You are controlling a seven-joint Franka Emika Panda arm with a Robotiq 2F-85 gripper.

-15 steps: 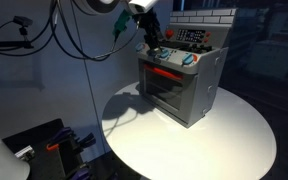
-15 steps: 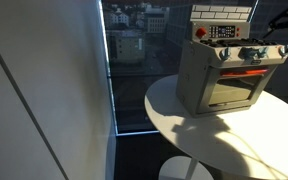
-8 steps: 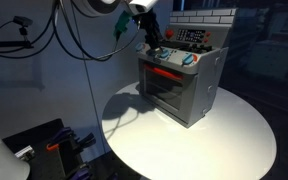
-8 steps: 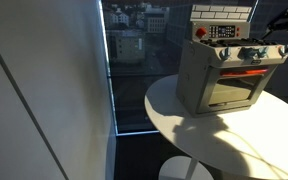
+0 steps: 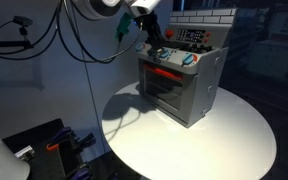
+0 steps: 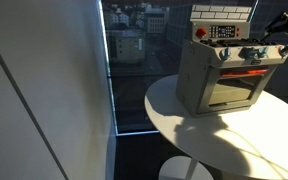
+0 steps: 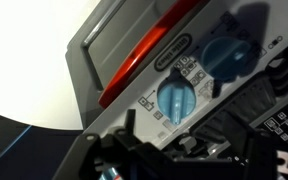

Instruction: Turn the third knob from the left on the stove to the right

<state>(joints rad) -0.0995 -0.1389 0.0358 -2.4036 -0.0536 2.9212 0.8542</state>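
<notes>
The stove (image 5: 181,82) is a small grey box with a dark glass door, a red bar handle and a white tiled back panel, standing on a round white table (image 5: 229,140). It also shows in an exterior view (image 6: 224,72). My gripper (image 5: 156,42) hangs just above the row of teal knobs at the stove's top front edge, and it shows in an exterior view (image 6: 271,33) too. In the wrist view two teal knobs (image 7: 177,100) (image 7: 227,58) sit to the lower right of the red handle (image 7: 144,55). The dark gripper (image 7: 149,145) lies close below the nearer knob, and its jaws are too dark to read.
The table's edge drops off around the stove. A wall with hanging cables (image 5: 69,40) stands behind the arm, and black equipment (image 5: 39,150) sits low beside the table. A window with a city view (image 6: 134,50) lies behind the stove.
</notes>
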